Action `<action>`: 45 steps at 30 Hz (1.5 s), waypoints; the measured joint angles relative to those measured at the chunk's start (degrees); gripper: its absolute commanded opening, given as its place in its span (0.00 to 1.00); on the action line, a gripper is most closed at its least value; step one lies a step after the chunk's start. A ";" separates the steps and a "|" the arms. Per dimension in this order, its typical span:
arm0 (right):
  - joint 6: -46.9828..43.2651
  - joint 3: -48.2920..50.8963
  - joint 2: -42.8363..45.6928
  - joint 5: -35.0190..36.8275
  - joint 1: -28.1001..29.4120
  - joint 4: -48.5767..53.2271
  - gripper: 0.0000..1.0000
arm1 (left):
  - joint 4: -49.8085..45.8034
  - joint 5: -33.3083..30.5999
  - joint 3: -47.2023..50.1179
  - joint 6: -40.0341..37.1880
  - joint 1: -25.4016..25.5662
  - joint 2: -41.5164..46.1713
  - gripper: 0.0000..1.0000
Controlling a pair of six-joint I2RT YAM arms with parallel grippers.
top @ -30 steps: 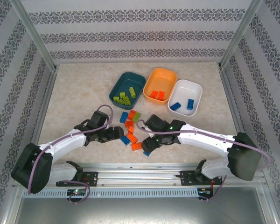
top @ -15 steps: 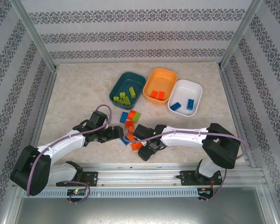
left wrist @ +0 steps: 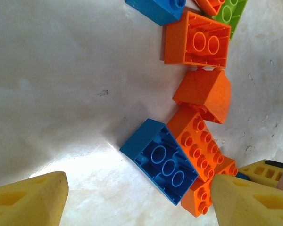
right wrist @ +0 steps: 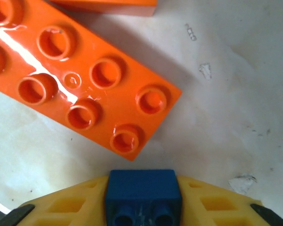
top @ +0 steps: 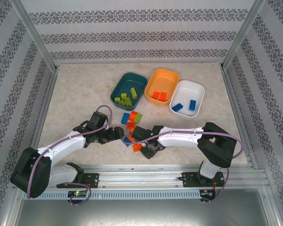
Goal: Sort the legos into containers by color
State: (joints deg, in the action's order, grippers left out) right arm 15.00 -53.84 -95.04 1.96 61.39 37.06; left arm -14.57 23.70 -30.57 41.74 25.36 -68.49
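One blue brick [right wrist: 141,188] sits clamped between the right end effector's [right wrist: 141,205] pads at the near edge of the loose pile [top: 132,129]; lift straight up so the long orange brick [right wrist: 85,94] just beyond isn't dragged. At the pile's left side, the left end effector [left wrist: 139,193] hangs spread wide, empty. Beyond the pile, the white tray [top: 188,90] holds blue ones.

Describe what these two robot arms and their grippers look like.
The left arm and right arm match: white links, black joints and a bulky black housing near each base. A thin purple cable runs along each. The left gripper and right gripper have yellow plastic fingers with hollow cut-outs.
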 measured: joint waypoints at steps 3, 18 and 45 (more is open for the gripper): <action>0.02 0.00 2.73 0.48 -0.15 0.46 0.38 | 0.00 0.00 -0.07 -0.26 0.00 0.13 0.80; 0.28 -0.22 21.70 0.48 -18.80 0.44 0.38 | -0.55 -0.17 -0.33 -1.33 0.00 0.11 0.80; 2.27 -7.43 8.85 0.44 -47.78 -11.72 0.69 | -5.99 -1.22 -1.84 -2.45 0.00 -0.72 0.80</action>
State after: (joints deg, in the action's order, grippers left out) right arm 17.28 -61.28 -86.19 2.39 13.61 25.34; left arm -20.56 22.48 -32.40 39.29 25.36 -69.21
